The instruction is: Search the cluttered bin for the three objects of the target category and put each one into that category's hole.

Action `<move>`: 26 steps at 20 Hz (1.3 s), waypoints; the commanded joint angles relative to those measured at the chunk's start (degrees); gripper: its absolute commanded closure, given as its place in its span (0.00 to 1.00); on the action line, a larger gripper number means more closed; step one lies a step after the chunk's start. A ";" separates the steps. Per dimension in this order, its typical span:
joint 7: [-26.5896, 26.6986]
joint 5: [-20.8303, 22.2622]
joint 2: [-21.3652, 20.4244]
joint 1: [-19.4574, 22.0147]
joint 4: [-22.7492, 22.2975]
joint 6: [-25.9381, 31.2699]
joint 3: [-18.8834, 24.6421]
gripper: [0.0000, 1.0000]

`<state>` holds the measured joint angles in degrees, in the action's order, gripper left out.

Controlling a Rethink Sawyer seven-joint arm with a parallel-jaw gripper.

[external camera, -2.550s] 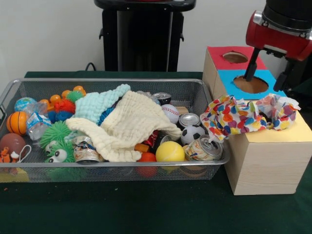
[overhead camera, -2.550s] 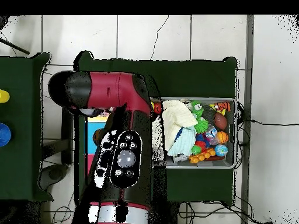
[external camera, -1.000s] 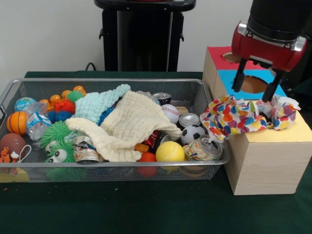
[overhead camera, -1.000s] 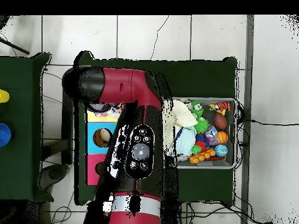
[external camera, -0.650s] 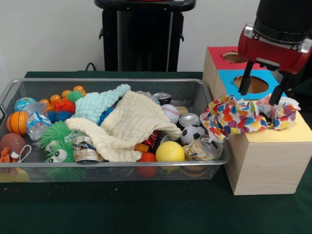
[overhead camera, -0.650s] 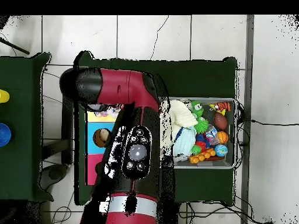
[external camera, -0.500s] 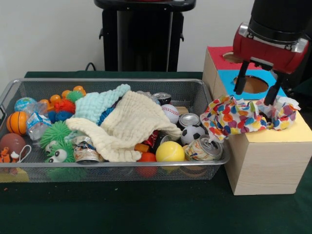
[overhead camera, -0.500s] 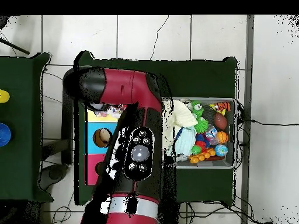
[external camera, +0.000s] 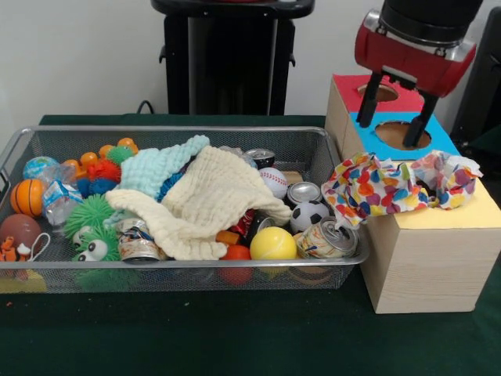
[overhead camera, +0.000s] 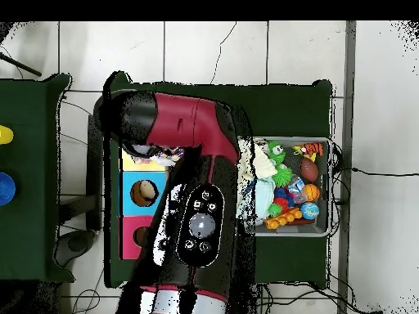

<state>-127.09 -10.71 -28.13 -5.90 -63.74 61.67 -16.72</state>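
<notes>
My gripper (external camera: 393, 120) hangs open and empty above the wooden box (external camera: 427, 258), over the yellow top, with the red hole (external camera: 377, 92) behind it. A cloth with coloured hearts (external camera: 391, 186) lies bunched on the box's yellow top, partly tucked into it. In the wire bin (external camera: 156, 129) a cream cloth (external camera: 211, 200) and a light blue cloth (external camera: 160, 166) lie over the other items. In the overhead view the arm (overhead camera: 200, 213) hides the gripper, beside the blue hole (overhead camera: 144, 192) and the bin (overhead camera: 331, 204).
The bin also holds cans (external camera: 329, 237), a yellow ball (external camera: 273, 244), a soccer ball (external camera: 310, 214), a baseball (external camera: 274, 182), a basketball (external camera: 27, 197) and green spiky toys (external camera: 90, 211). The box stands tight against the bin's right end.
The gripper has shifted slightly toward the bin, still open and empty. The heart cloth stays on the yellow top.
</notes>
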 commanded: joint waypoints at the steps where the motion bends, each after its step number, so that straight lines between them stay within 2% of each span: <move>1: -16.81 -2.61 -1.22 0.01 -4.14 5.03 -0.21 0.00; 4: -17.78 -2.59 0.83 0.13 -3.56 3.11 -0.75 0.00; 9: -17.46 -4.24 4.27 2.40 -1.46 3.27 -0.05 0.00; 15: -16.21 -5.24 5.02 3.05 -1.58 2.59 -0.05 0.00; 26: -23.82 -6.79 8.96 2.47 -0.90 4.65 -5.11 0.00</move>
<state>-128.54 -14.90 -23.41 -4.64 -63.65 62.41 -21.25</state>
